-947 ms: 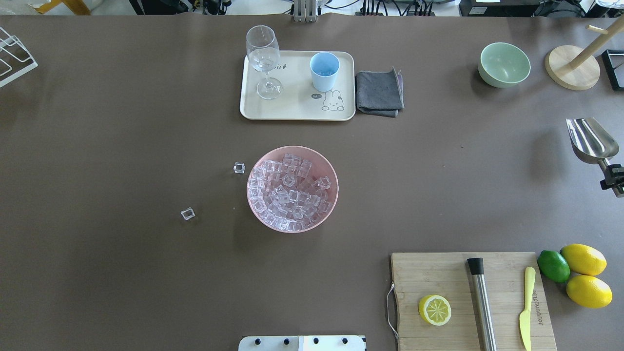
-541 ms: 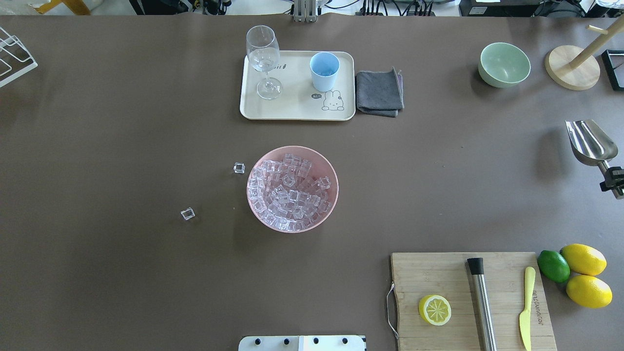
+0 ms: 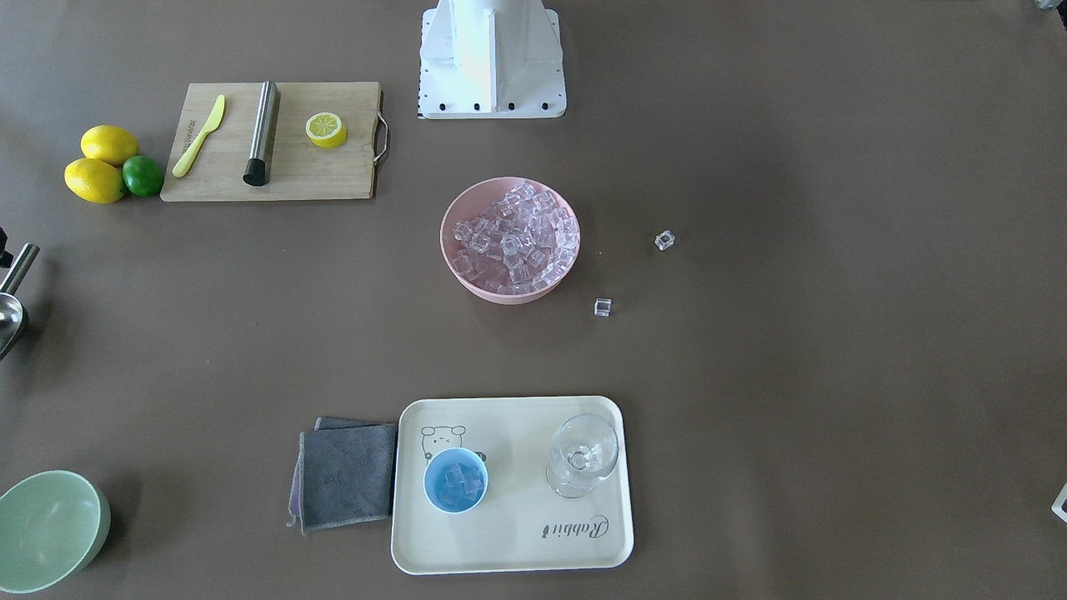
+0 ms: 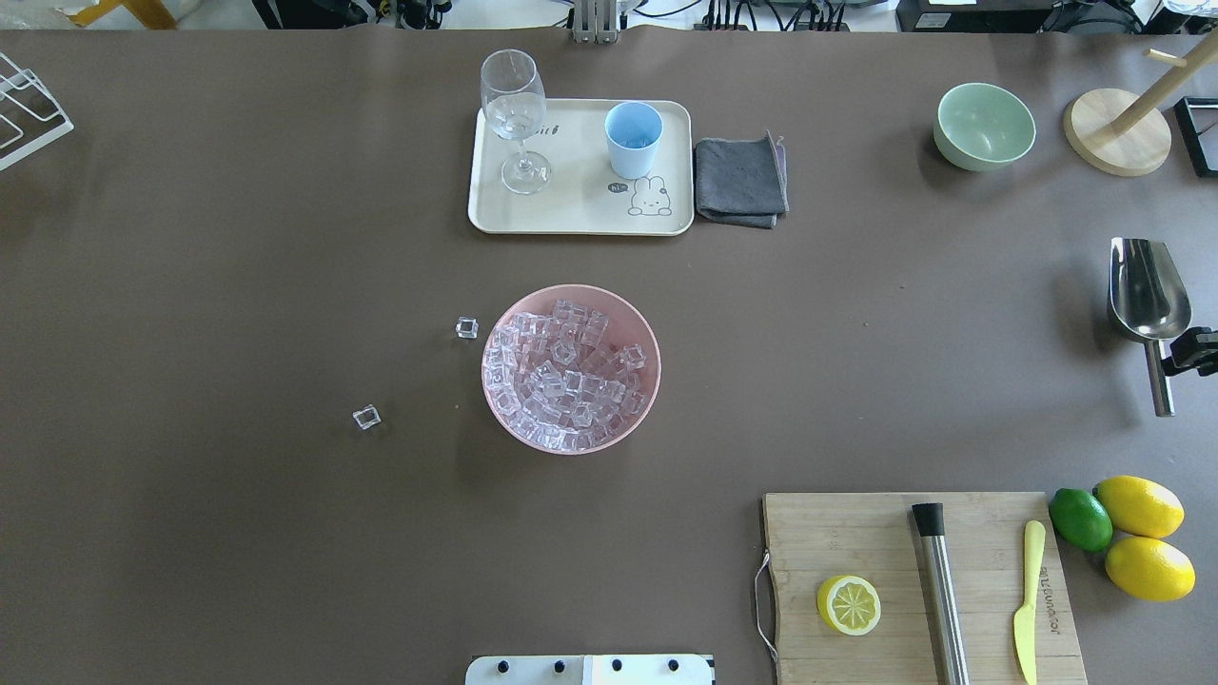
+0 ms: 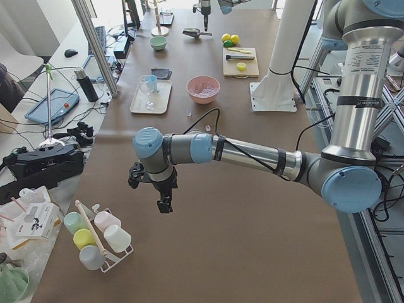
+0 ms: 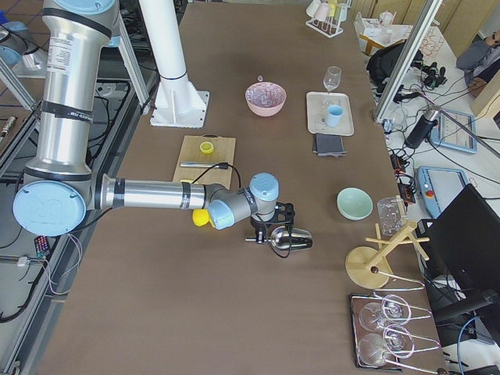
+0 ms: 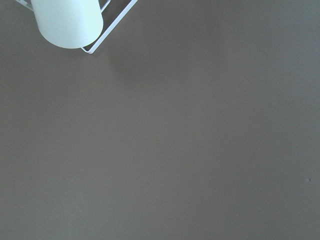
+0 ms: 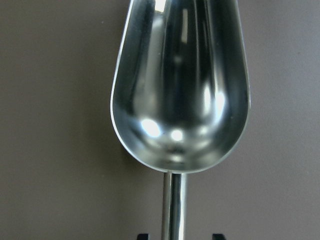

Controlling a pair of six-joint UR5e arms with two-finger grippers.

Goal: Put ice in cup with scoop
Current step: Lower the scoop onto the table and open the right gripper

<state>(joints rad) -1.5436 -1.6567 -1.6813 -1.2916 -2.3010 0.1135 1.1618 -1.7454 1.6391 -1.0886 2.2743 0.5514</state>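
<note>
The table (image 4: 238, 285) is dull brown. The cup (image 4: 633, 138) is light blue, the tray (image 4: 580, 205) under it cream with a black-line rabbit and script, the cloth (image 4: 740, 181) dark grey. The ice (image 4: 561, 381) is clear and glassy against the pink bowl (image 4: 651, 390). The scoop (image 4: 1149, 290) is mirror-bright steel. Toward the far right corner stands the pale green bowl (image 4: 985, 157).

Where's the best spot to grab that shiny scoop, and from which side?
The scoop is best taken by its handle, from straight above, pinching across the bar. It lies level, trough up. The bar is thin and straight, while the trough is wide, rounded and slick. The right hand straddles the bar there.
</note>
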